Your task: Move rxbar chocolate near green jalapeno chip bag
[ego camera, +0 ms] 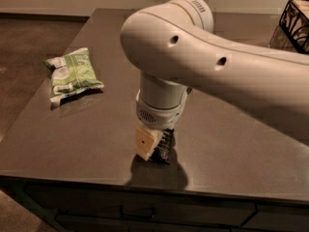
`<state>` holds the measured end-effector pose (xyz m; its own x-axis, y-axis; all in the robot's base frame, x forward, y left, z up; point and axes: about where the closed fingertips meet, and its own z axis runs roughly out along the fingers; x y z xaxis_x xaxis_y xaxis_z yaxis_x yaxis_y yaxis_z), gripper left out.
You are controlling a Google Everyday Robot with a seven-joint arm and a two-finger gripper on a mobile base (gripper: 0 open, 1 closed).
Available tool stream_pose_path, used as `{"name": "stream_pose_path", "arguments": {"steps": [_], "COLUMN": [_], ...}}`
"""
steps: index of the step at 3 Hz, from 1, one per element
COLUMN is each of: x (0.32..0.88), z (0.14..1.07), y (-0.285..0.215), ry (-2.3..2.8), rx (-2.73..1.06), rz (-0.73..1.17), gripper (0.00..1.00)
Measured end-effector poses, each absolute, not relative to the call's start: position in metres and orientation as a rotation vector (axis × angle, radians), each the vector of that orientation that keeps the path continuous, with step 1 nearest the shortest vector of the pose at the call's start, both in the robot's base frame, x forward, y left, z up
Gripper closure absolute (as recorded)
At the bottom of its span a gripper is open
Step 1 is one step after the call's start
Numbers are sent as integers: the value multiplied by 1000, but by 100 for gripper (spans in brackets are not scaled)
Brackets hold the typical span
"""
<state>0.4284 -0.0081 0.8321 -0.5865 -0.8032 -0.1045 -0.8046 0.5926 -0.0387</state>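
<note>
The big white robot arm [193, 66] reaches down to the dark grey table top [87, 129]. Its claw [157, 148] is clamped on the small black rxbar chocolate [165, 144]. The bar is well apart from the puffy green and white jalapeno chip bag [72, 74], to the bag's right.

The gripper [154, 148] sits low at six o'clock beneath the arm [203, 57] and covers most of the rxbar chocolate [165, 146], of which only a dark sliver shows. At two o'clock, the right edge cuts off a wire basket [293, 19].
</note>
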Motion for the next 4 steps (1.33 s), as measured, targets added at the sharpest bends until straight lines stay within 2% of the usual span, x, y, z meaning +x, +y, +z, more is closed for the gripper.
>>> {"name": "stream_pose_path", "arguments": {"steps": [3, 4], "x": [493, 509], "z": [876, 876], "y": [88, 113], "ry": [2366, 2312], "rx": [-1693, -1729], "rz": [62, 64], "gripper": [100, 84]}}
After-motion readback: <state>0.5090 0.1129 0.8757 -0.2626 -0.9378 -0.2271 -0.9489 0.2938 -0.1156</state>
